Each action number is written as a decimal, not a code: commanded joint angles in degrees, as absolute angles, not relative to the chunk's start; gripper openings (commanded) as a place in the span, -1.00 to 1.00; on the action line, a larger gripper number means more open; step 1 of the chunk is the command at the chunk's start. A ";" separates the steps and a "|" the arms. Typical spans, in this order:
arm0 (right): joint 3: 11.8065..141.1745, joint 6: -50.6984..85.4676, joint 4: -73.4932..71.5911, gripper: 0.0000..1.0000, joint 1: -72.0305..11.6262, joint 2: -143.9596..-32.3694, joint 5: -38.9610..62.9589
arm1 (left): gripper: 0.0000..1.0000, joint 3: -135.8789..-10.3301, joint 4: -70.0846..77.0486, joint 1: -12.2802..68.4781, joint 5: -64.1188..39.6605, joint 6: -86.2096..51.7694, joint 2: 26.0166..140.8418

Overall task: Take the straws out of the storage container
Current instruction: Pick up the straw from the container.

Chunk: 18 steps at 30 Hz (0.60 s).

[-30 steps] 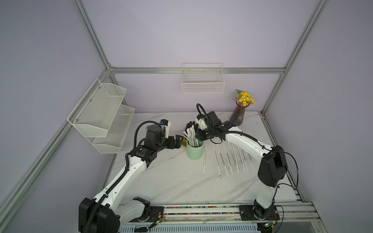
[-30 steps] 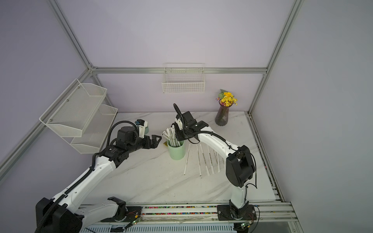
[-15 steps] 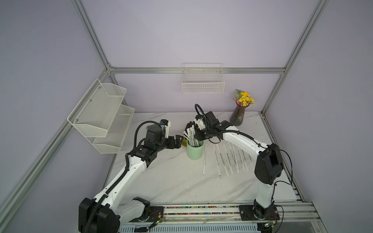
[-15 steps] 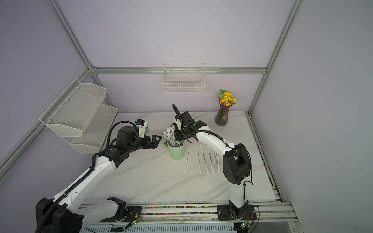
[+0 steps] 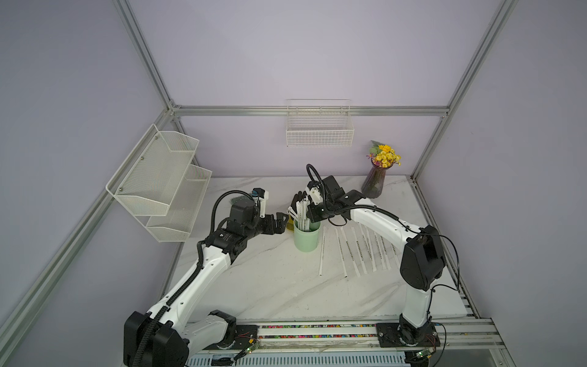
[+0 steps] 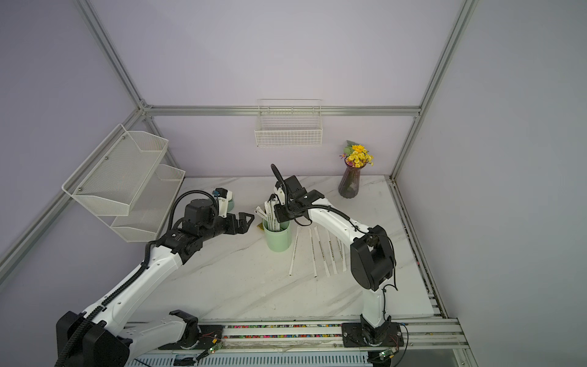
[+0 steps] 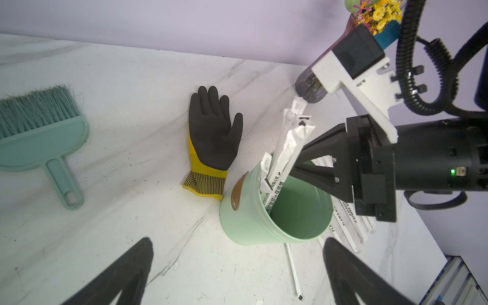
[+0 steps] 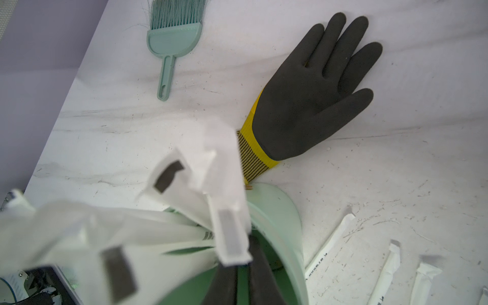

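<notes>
The pale mint-green storage container [image 5: 306, 240] [image 6: 277, 240] [image 7: 245, 219] [image 8: 280, 219] stands upright mid-table. A few white wrapped straws [image 5: 301, 211] [image 6: 270, 213] [image 7: 287, 142] [image 8: 184, 190] lean out of its left side. Several more straws [image 5: 359, 251] [image 6: 324, 251] [image 7: 348, 224] [image 8: 330, 243] lie in a row on the table to its right. My right gripper [image 5: 308, 213] [image 6: 277, 216] [image 7: 293, 165] [image 8: 243, 264] reaches over the rim, its fingers pinched on one of the standing straws. My left gripper [image 5: 279, 222] [image 6: 246, 222] [image 7: 237, 264] hovers open just left of the cup, holding nothing.
A black and yellow glove [image 7: 214, 132] [image 8: 311, 105] lies flat behind the cup, and a teal hand brush [image 7: 39, 142] [image 8: 171, 39] lies further left. A vase of flowers [image 5: 376, 184] [image 6: 351, 184] stands back right. A wire basket [image 5: 319, 133] and a mesh rack [image 5: 158, 181] hang on the walls.
My right gripper has shifted slightly left toward the standing straws and its jaws have narrowed onto one. The left arm has not moved.
</notes>
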<state>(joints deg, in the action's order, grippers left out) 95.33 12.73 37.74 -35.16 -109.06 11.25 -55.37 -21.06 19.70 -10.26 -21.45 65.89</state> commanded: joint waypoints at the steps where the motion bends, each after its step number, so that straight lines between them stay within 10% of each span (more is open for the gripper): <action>1: 95.12 12.34 38.31 -0.76 -35.49 -105.69 11.31 | 1.00 -54.43 -19.69 19.86 -10.85 -21.26 65.48; 18: 95.80 10.89 42.45 -0.76 -35.42 -99.64 9.54 | 0.99 -54.49 -19.50 19.86 -11.13 -21.71 65.04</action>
<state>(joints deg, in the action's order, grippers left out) 95.31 12.19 40.99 -35.16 -101.45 10.76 -55.37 -21.04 19.70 -10.46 -21.47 65.89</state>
